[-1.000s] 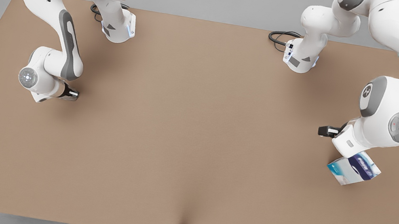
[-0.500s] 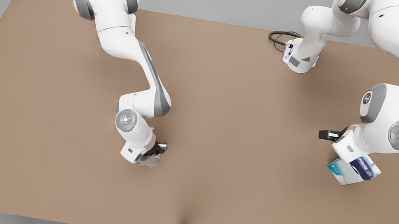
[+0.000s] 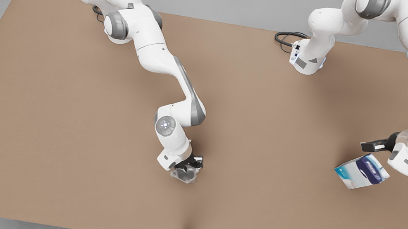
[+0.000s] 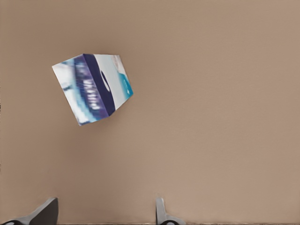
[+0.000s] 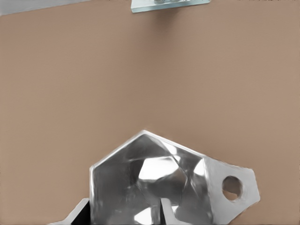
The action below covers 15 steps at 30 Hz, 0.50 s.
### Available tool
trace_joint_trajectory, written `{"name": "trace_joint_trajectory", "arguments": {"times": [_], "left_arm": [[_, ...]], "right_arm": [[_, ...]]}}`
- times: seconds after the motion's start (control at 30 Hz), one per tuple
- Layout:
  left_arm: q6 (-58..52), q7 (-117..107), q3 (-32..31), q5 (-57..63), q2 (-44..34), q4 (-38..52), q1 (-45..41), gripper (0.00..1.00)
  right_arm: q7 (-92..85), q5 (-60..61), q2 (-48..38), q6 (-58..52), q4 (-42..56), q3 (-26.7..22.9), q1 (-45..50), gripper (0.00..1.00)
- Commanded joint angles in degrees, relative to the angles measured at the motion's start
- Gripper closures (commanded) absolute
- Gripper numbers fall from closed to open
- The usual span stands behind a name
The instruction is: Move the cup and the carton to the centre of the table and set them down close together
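Right gripper (image 3: 190, 165) pinches the cup (image 3: 184, 175) mid-table.
Left gripper (image 3: 368, 146), fingers spread, hovers near the carton (image 3: 361, 172).

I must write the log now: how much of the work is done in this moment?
Half done at most. The right hand is shut on the cup near the centre of the table; whether the cup rests on the table is unclear. The carton lies at the front view's right, ungrasped; the left hand is open beside it. Left: bring the carton close to the cup.

Faceted grey cup (image 3: 184, 175) mid-table; navy-banded carton (image 3: 361, 172) well apart.
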Motion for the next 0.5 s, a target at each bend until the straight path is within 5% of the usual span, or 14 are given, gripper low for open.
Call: {"name": "trace_joint_trajectory", "arguments": {"times": [0.0, 0.23, 0.3, 0.37, 0.47], "left_arm": [[0.02, 0.35, 1.36, 1.18, 0.10, 0.71, -0.02, 0.00], [5.99, -34.89, 1.45, 2.50, 2.30, -2.37, 0.07, 0.01], [10.12, -34.01, 1.45, 3.38, 3.97, -2.37, 0.15, 0.01], [19.00, -30.15, 1.36, 4.34, 3.97, -4.13, 0.59, 0.01], [20.23, -28.04, 1.45, 4.26, 4.15, -5.18, 1.91, 0.01]], "right_arm": [[0.00, 0.00, -0.01, 0.00, 0.02, 0.09, 0.00, 0.00], [-0.09, -0.17, -5.62, -4.65, -0.24, 0.00, -1.14, 0.00], [-0.26, -1.84, -14.67, -15.97, -0.95, -2.19, -2.63, 0.00], [-8.08, -14.58, -25.14, -36.02, -1.12, -2.20, -7.20, 0.00], [-20.04, -33.65, -36.04, -47.20, -5.26, -2.37, -11.43, 0.00]]}}
